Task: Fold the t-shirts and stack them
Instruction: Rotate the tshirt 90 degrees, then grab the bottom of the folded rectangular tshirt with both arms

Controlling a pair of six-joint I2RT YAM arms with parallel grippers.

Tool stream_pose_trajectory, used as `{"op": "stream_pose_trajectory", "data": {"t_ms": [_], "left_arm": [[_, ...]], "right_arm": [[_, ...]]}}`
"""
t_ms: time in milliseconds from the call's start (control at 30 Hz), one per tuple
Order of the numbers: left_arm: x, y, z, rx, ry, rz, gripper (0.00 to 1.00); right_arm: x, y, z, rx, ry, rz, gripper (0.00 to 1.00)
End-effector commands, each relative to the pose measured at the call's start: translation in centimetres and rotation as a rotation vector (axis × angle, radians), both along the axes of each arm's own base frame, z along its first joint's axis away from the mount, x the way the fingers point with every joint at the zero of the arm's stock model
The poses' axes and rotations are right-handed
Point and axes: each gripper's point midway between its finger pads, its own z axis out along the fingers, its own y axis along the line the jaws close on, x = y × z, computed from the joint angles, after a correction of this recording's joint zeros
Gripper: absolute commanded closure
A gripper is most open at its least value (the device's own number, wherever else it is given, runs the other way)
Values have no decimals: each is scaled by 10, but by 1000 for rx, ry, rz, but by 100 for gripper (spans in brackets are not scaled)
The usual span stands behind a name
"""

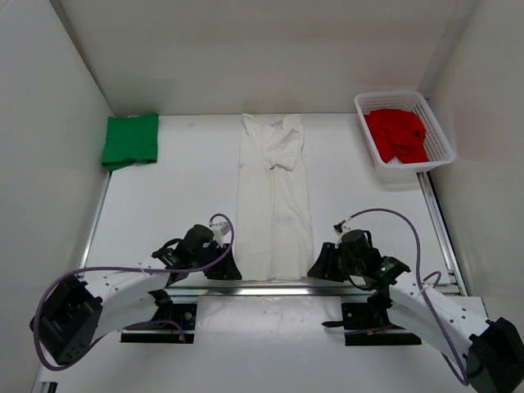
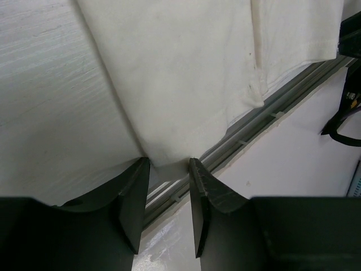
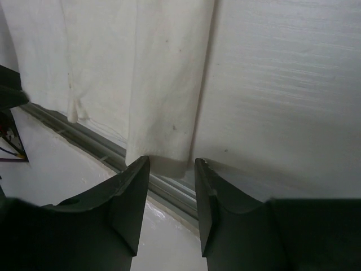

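From above, the white surface (image 1: 180,196) carries three shirts. The green t-shirt (image 1: 131,139) lies folded into a square at the far left corner. The off-white t-shirt (image 1: 274,196) is folded into a long, narrow strip down the middle, running from the far edge to the near edge, where its hem meets a metal rail (image 1: 270,288). The red t-shirt (image 1: 397,135) sits crumpled inside a white mesh basket (image 1: 409,172) at the far right corner. The left gripper (image 1: 225,268) is at the near left corner of the off-white strip and the right gripper (image 1: 323,266) at its near right corner, both low over the near edge.

In the left wrist view, the left gripper (image 2: 169,169) has its jaws partly open, with a clear gap between the two dark fingers (image 2: 135,197). The corner of the off-white t-shirt (image 2: 186,73) lies right at the tips and reaches into the mouth of the gap; nothing is clamped. The rail (image 2: 271,110) runs diagonally under the hem.

In the right wrist view, the right gripper (image 3: 172,169) also has its jaws partly open, holding nothing. The other near corner of the off-white t-shirt (image 3: 141,73) lies flat at the mouth of the gap, just over the rail (image 3: 84,138).
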Motion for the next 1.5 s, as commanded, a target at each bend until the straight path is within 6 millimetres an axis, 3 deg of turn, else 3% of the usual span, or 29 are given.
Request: {"op": "stream_pose_trajectory", "data": {"t_ms": [0, 100, 167, 300, 367, 500, 600, 667, 700, 733, 800, 833, 867, 933, 1000, 1100, 1133, 1233, 1467], "left_arm": [[-11, 9, -13, 45, 38, 9, 56], [-7, 5, -11, 22, 30, 17, 64], [-8, 1, -9, 12, 28, 8, 79], [-5, -1, -7, 15, 23, 17, 88], [-6, -2, -3, -3, 26, 15, 93], [-10, -3, 7, -25, 42, 16, 97], [6, -11, 45, -78, -11, 31, 99], [35, -5, 68, -70, -78, 66, 99], [50, -4, 80, -69, -92, 91, 99], [57, -2, 83, -52, -110, 91, 99], [90, -4, 97, -47, -152, 116, 100], [107, -4, 98, -15, -175, 138, 100], [117, -3, 98, -6, -186, 157, 100], [146, -11, 97, 1, -190, 185, 100], [172, -10, 91, 30, -191, 218, 100], [212, -9, 91, 87, -219, 273, 100], [224, -12, 91, 90, -223, 284, 100], [254, -11, 91, 102, -219, 330, 100], [304, -2, 77, 149, -212, 389, 100]], "right_arm": [[-6, 4, -4, 36, 17, -2, 64], [-7, 5, -7, 41, 17, -6, 70], [-3, 9, -1, 75, 2, 0, 78], [0, 10, 2, 93, -9, -5, 87], [0, 12, 7, 101, -15, 6, 99], [0, 17, 24, 108, -32, 22, 100], [9, 20, 47, 115, -72, 25, 100], [28, 17, 68, 99, -141, 29, 100], [39, 12, 68, 76, -158, 28, 100], [46, 12, 78, 87, -177, 32, 100], [80, 3, 89, 51, -233, 14, 100], [89, 2, 85, 25, -221, 9, 100], [106, 0, 100, 7, -281, -2, 100], [135, 0, 101, -37, -301, -18, 100], [169, -1, 118, -35, -356, -44, 100], [211, -8, 119, -37, -368, -95, 100], [219, -7, 109, -37, -343, -97, 100], [261, -11, 120, -12, -360, -124, 100], [315, 1, 104, -10, -314, -93, 100]]}}
